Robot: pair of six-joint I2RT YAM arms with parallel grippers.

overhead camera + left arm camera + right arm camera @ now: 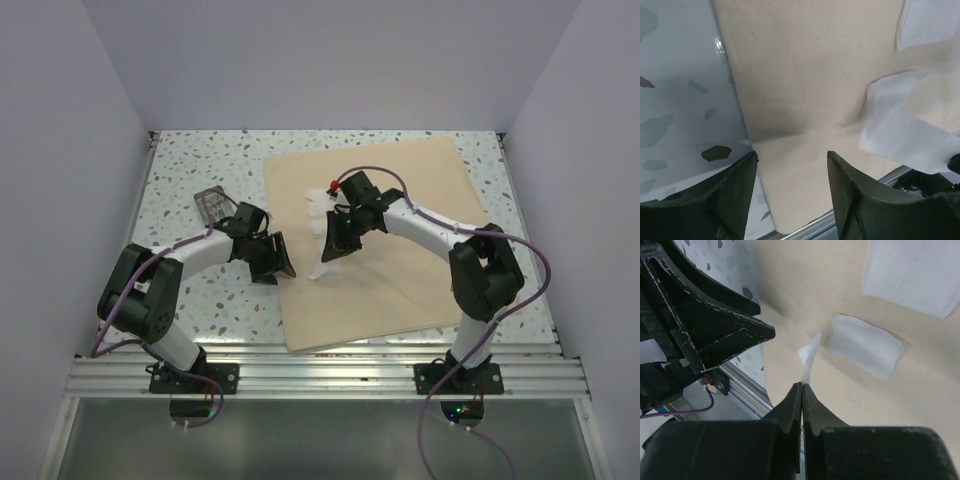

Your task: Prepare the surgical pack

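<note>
So the right gripper (pixel 802 386) is pinching a thin gauze (pixel 810 350) corner mid-frame over the tan cloth (pixel 400 290). Probably best to lift slowly, steering clear of the open left gripper (pixel 792 157).

My right gripper (pixel 802 386) pinches a gauze strip (pixel 809 359) above the tan cloth (pixel 805 285); a small gauze pad (pixel 866 346) lies flat on it.

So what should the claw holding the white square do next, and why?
Probably carry it over and lay it beside the others. The right claw is shut on the edge of one gauze square, held up above the tan cloth, while two other gauze squares lie on that cloth close by.
</note>
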